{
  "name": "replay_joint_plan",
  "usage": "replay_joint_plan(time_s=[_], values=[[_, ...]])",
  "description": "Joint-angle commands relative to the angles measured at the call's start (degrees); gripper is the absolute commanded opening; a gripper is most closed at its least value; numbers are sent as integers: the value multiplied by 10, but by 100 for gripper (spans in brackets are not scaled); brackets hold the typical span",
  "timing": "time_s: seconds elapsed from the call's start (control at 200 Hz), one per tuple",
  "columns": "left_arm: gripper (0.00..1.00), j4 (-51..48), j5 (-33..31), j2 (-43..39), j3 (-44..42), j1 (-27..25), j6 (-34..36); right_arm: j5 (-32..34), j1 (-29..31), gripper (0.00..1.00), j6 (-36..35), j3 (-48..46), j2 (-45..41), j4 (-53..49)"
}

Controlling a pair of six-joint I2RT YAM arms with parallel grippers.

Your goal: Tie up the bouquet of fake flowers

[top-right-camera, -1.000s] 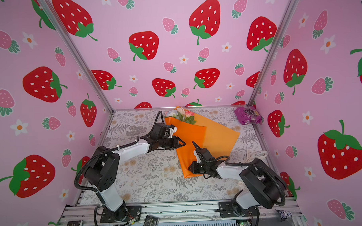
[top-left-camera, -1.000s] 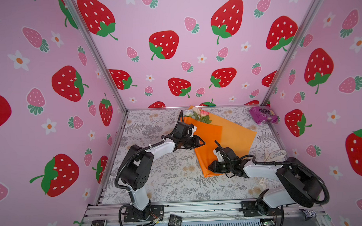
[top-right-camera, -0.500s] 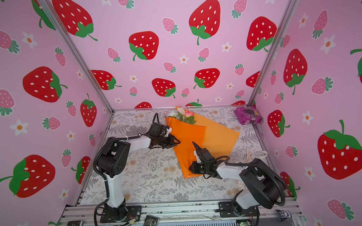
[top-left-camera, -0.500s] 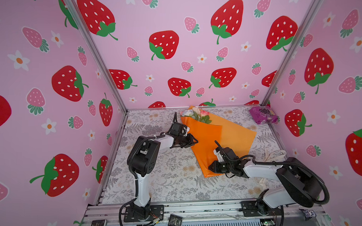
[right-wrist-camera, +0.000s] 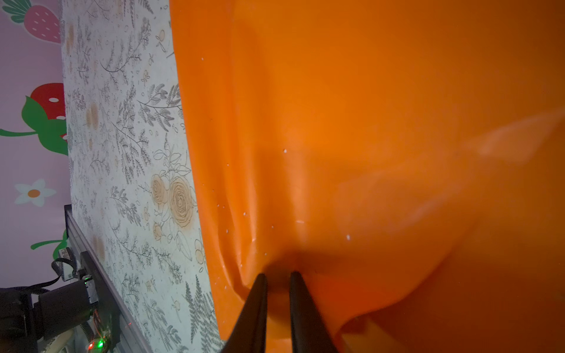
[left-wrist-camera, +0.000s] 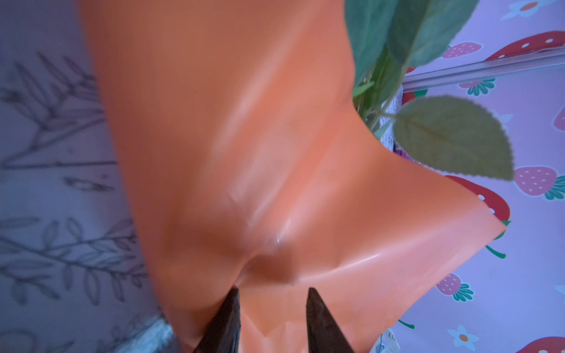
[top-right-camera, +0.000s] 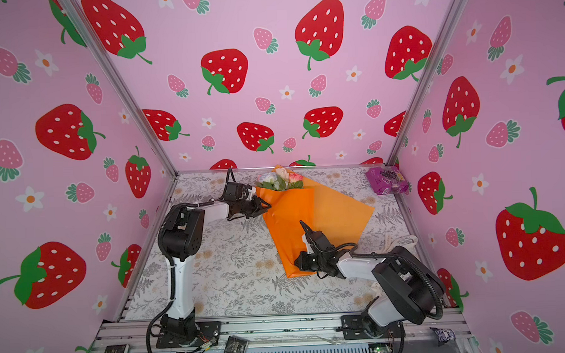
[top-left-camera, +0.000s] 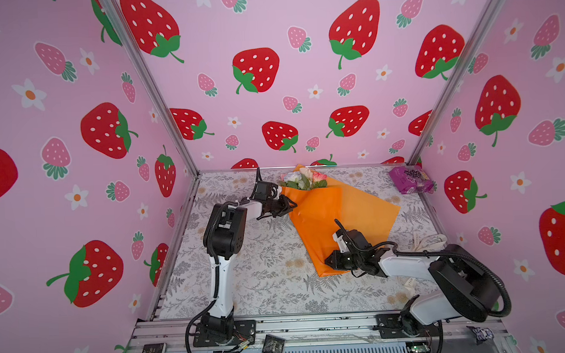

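No legible text or labels

Both top views look down on the whole tabletop [top-left-camera: 262, 281]. Wrist views look along the left pincer [left-wrist-camera: 272, 290] and right pincer [right-wrist-camera: 278, 275], close to orange paper [right-wrist-camera: 367, 122] ahead.

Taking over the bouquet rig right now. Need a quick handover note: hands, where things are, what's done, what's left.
Left hand: part open over the orange wrapping paper at its left edge, just below the flower heads.
Right hand: pinching the same paper near its bottom end.
The bouquet lies on the table, heads toward the back wall; purple packet sits in the back right corner, clear of both hands.
Done: left flap folded over the middle; right flap lies flat and open.
Left: close the wrap, then tie it; no tie shows on it.
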Motion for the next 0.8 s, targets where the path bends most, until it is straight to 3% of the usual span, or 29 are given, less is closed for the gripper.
replay_joint_plan(time_s=[0.0, 0.235, 0.575, 0.69, 0.795], values=[[37, 11, 3, 27, 37, 21, -31, 26, 4, 19, 1, -7, 29, -59], [38, 17, 4, 57, 97, 51, -68, 29, 3, 19, 3, -6, 33, -66], [40, -93, 3, 100, 246, 81, -36, 33, -1, 19, -1, -8, 23, -76], [41, -120, 6, 69, 253, 84, -21, 33, -2, 19, 0, -4, 19, -76], [42, -129, -13, -11, 193, 79, -1, 28, -2, 19, 1, -4, 11, -71]])
